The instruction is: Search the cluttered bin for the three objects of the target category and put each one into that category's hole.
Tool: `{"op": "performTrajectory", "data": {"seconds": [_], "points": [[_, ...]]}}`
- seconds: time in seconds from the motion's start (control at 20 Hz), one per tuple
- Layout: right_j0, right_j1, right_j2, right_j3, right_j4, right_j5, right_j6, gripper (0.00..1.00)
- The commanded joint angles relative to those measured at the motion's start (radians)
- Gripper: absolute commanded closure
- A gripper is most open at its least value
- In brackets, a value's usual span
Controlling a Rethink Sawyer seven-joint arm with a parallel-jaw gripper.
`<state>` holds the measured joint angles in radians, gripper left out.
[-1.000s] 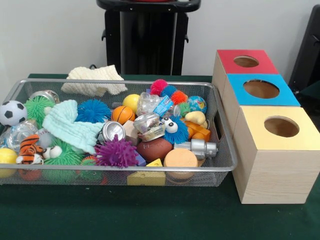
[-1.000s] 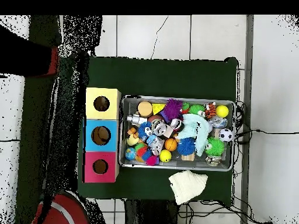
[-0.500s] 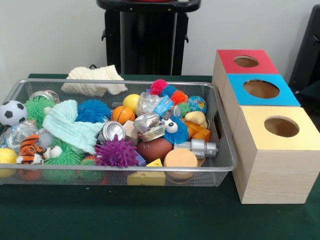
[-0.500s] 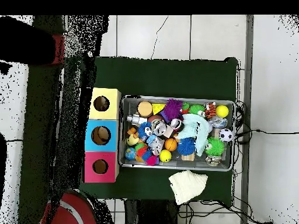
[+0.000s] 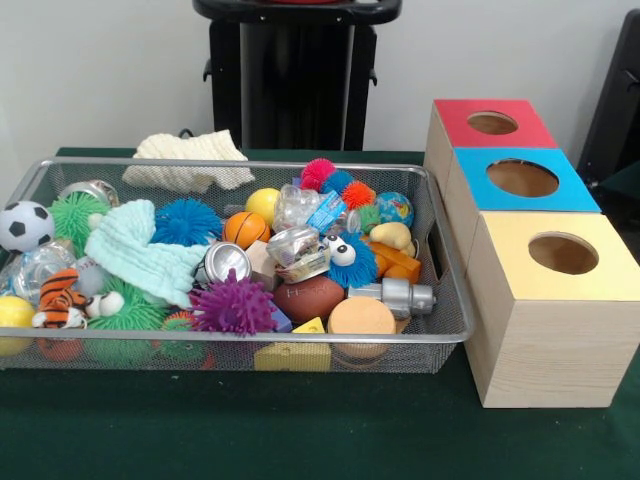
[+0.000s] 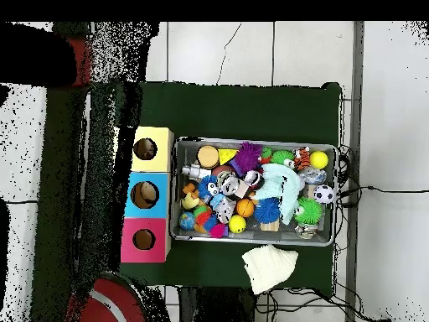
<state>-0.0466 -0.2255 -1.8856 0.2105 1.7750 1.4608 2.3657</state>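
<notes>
From the front, a wire mesh bin sits on the green table, heaped with toys. Along its left end lie a soccer ball, a green spiky ball, a striped tiger toy and a yellow ball that the rim partly cuts off. A pale green cloth drapes over the middle-left, next to a blue spiky ball. Near the centre are a small basketball, a metal can, a purple spiky ball, a brown football and a blue furry toy with big eyes. A clear crinkly packet with a blue label lies behind them; its writing cannot be read. Toward the right are a globe ball, a silver metal part and a round orange sponge. A cream knitted cloth lies behind the bin, outside it.

Just right of the bin stand three wooden boxes in a row, each with a round hole: red box, blue box, yellow box. Nothing can be made out inside the holes.

From overhead, the same bin lies beside the yellow box, blue box and red box, with the cream cloth below it. Which toys belong to the target category cannot be told. The gripper appears in neither view, so its state cannot be told.
</notes>
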Motion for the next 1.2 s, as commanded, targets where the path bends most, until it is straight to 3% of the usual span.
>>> {"op": "performTrajectory", "data": {"seconds": [0.05,0.25,0.35,0.65,1.2], "points": [[-0.058,-0.047,-0.132,-0.144,0.082,0.149,0.063,1.0],[-0.066,-0.067,-0.18,-0.15,0.124,0.172,0.05,1.0],[-0.077,-0.095,-0.235,-0.159,0.182,0.217,0.046,1.0],[-0.115,-0.194,-0.466,-0.168,0.394,0.366,-0.003,1.0],[-0.119,-0.201,-0.574,-0.152,0.494,0.337,-0.038,1.0]]}}
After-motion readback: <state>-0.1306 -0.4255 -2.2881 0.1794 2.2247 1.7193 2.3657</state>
